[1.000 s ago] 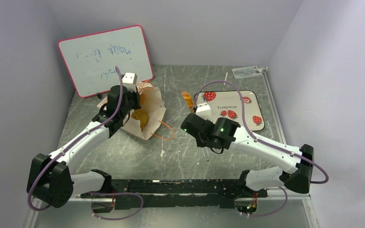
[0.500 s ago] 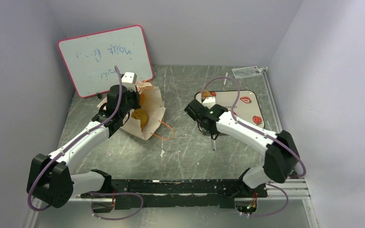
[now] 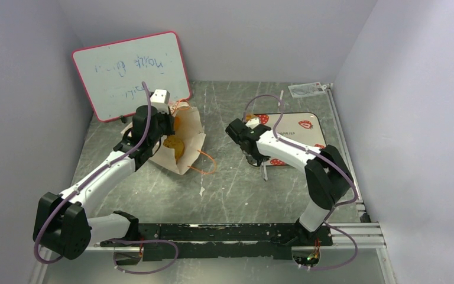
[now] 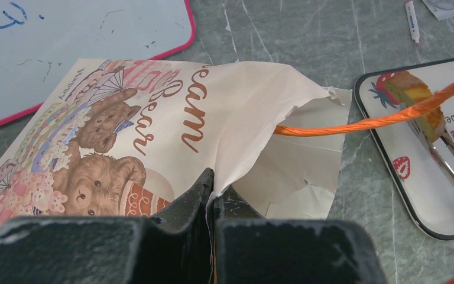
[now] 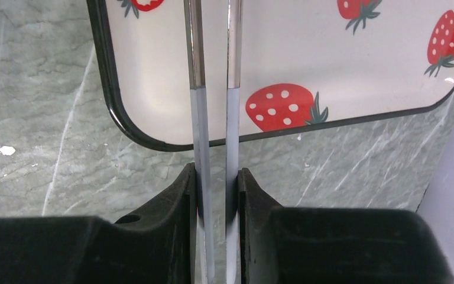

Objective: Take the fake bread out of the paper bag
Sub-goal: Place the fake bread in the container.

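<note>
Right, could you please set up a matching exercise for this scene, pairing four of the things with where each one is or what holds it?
Column one:
1. paper bag
2. tongs
3. piece of fake bread
4. whiteboard

Column two:
A. propped at the back left, pink frame
B. edge pinched by the left gripper
C. at the tongs' tip, over the strawberry tray
D. gripped by the right gripper

Pairs: 1-B, 2-D, 3-C, 4-A
</note>
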You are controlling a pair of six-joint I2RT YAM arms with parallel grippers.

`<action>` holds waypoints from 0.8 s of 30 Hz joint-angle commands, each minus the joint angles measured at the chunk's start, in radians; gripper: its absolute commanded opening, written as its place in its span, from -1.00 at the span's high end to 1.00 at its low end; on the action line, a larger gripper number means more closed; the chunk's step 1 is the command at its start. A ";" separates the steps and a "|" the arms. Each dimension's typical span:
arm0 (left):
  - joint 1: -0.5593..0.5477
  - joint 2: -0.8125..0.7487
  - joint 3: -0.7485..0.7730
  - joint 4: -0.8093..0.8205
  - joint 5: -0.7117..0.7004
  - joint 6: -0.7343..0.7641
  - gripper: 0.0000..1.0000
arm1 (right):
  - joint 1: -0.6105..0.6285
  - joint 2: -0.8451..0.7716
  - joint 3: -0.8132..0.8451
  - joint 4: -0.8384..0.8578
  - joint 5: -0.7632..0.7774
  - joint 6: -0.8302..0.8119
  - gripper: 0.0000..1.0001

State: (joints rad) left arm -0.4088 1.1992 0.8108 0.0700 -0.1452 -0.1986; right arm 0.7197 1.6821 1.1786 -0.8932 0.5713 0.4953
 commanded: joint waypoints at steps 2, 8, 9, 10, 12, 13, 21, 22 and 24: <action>0.007 -0.035 0.035 0.041 0.026 -0.019 0.86 | -0.026 0.015 0.031 0.051 -0.018 -0.052 0.43; 0.008 -0.047 0.018 0.052 0.026 -0.033 0.86 | -0.057 0.014 0.024 0.058 -0.058 -0.066 0.23; 0.008 -0.049 0.015 0.054 0.026 -0.037 0.86 | -0.060 0.013 0.023 0.057 -0.064 -0.067 0.19; 0.010 -0.051 0.012 0.055 0.026 -0.038 0.86 | -0.063 0.012 0.023 0.056 -0.069 -0.067 0.17; 0.010 -0.054 0.009 0.059 0.028 -0.044 0.86 | -0.067 0.008 0.021 0.052 -0.079 -0.066 0.13; 0.010 -0.056 0.010 0.058 0.028 -0.045 0.86 | -0.068 0.004 0.020 0.052 -0.083 -0.065 0.13; 0.010 -0.070 0.011 0.049 0.026 -0.048 0.86 | -0.068 -0.041 -0.018 0.045 -0.121 -0.037 0.13; 0.010 -0.071 0.011 0.048 0.024 -0.049 0.86 | -0.068 -0.047 -0.025 0.043 -0.127 -0.033 0.14; 0.010 -0.072 0.008 0.048 0.027 -0.051 0.86 | -0.068 -0.066 -0.042 0.042 -0.141 -0.023 0.14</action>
State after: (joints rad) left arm -0.4034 1.1576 0.8108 0.0700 -0.1448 -0.2302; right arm 0.6559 1.6752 1.1667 -0.8448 0.4553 0.4484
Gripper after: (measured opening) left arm 0.071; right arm 0.437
